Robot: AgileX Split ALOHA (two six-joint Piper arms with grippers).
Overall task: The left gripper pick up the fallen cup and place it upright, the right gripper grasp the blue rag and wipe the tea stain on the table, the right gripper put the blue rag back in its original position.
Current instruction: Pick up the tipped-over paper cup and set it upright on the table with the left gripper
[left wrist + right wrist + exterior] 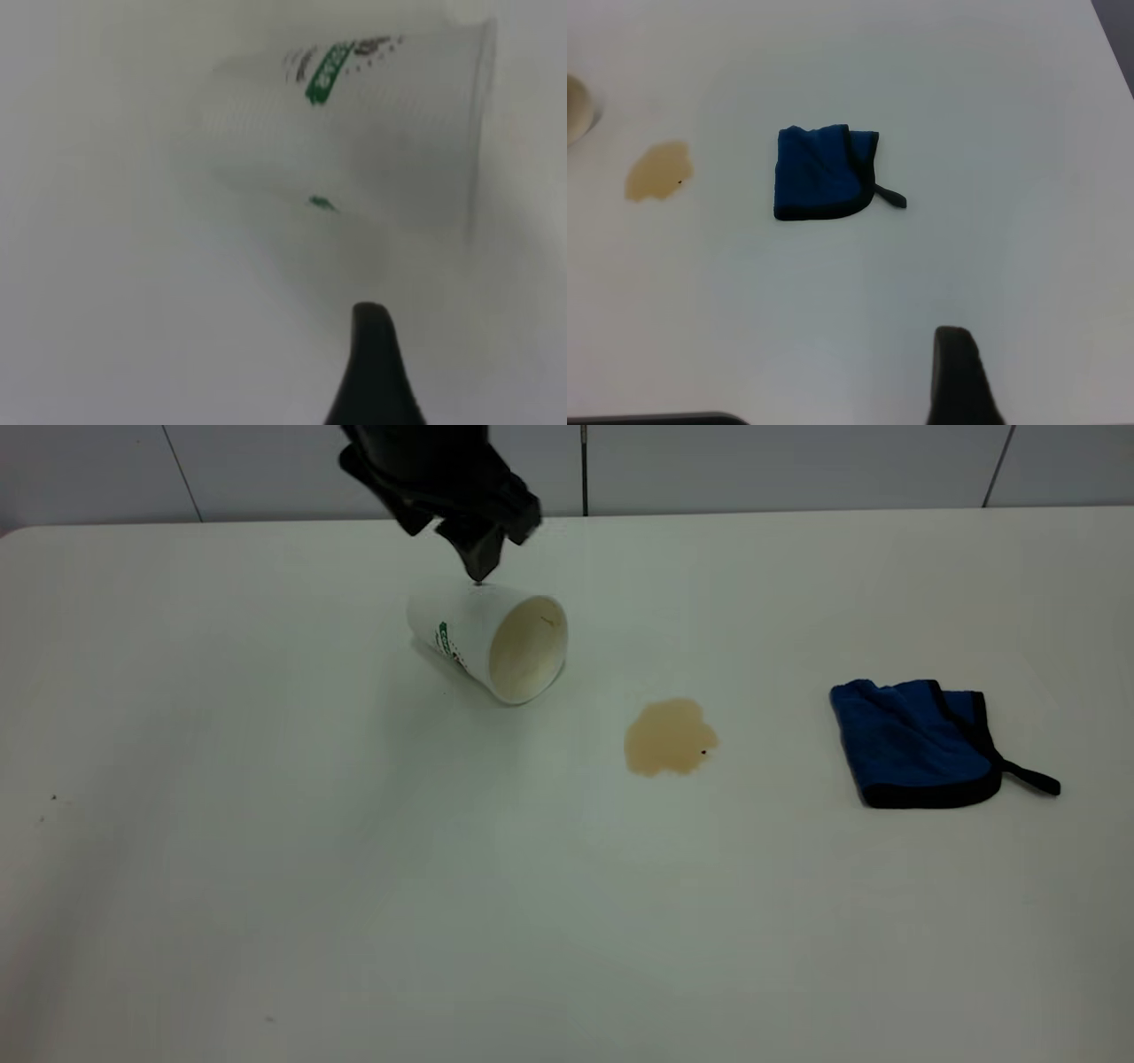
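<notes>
The cup [487, 642] lies on its side on the table [266, 824], left of centre, with its stained open mouth towards the tea stain. My left gripper [478, 567] hangs well above the cup, clear of its wall. The left wrist view shows the cup [354, 133] below this gripper [372, 372]. The tea stain [669, 735] is a light brown blotch right of the cup. The blue rag [917, 740] lies folded at the right. My right gripper [957, 372] is high above the table, apart from the rag [824, 173], and out of the exterior view.
The table's far edge [797, 512] runs along a tiled wall. The stain [658, 171] and a bit of the cup's rim [576, 106] also show in the right wrist view. White tabletop stretches in front of the cup, stain and rag.
</notes>
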